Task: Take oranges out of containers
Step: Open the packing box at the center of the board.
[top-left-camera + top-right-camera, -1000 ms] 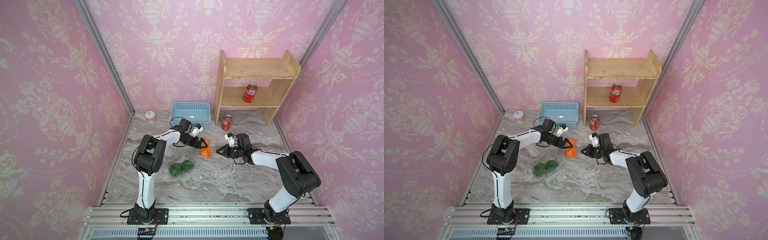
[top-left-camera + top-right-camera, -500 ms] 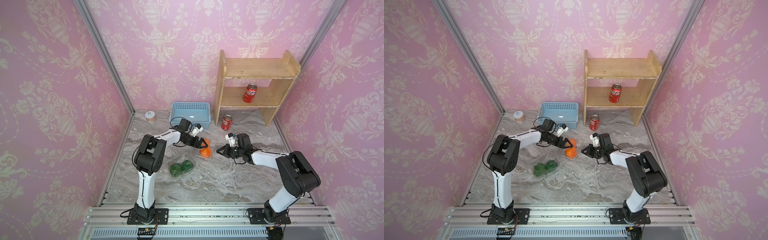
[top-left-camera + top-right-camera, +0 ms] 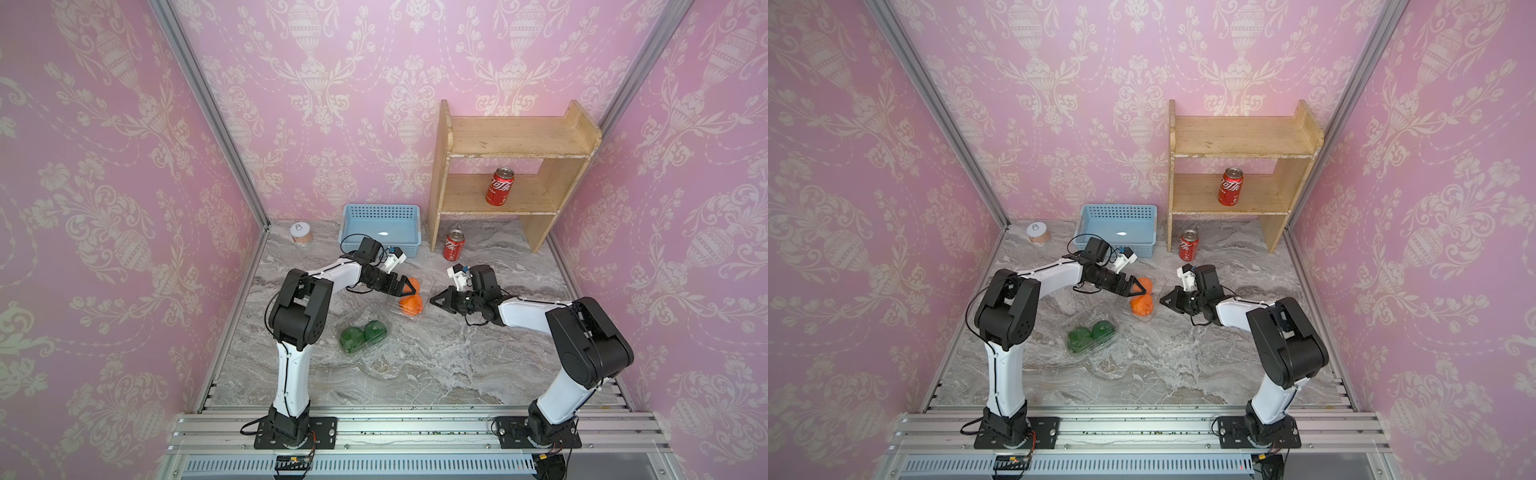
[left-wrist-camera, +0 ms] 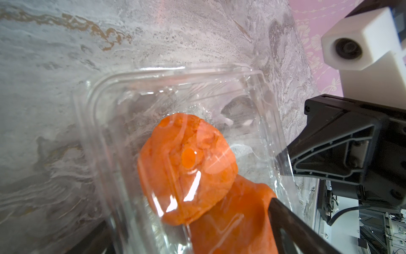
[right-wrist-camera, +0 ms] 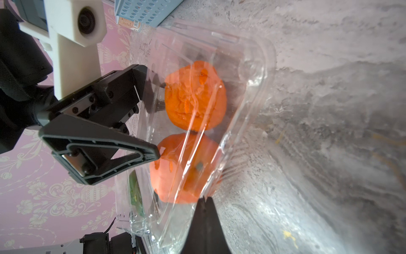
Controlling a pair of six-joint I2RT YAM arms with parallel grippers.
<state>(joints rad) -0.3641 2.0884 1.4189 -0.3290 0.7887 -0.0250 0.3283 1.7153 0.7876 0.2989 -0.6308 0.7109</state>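
Two bright oranges [image 3: 411, 306] [image 5: 195, 96] lie in a clear container [image 5: 252, 66] at mid-table. Its lid is spread toward my right arm. My left gripper [image 3: 411, 291] [image 4: 189, 215] is open at the container's side. One finger [image 4: 285, 220] rests beside the nearer orange [image 4: 230, 220]. The other finger [image 4: 94, 237] sits outside the clear wall. My right gripper [image 3: 433, 300] [image 5: 205, 199] is shut, its tips pinching the thin plastic edge of that container. Two dark green oranges [image 3: 363, 332] [image 3: 1090, 334] sit in a second clear container [image 3: 357, 353], closer to the front, with no gripper near them.
A light-blue basket [image 3: 380, 214] stands by the back wall behind my left arm. A small white-lidded jar [image 3: 300, 233] is to its left. A wooden shelf [image 3: 511, 141] at the back right holds a red can [image 3: 500, 187]. Another can [image 3: 454, 246] stands at its foot.
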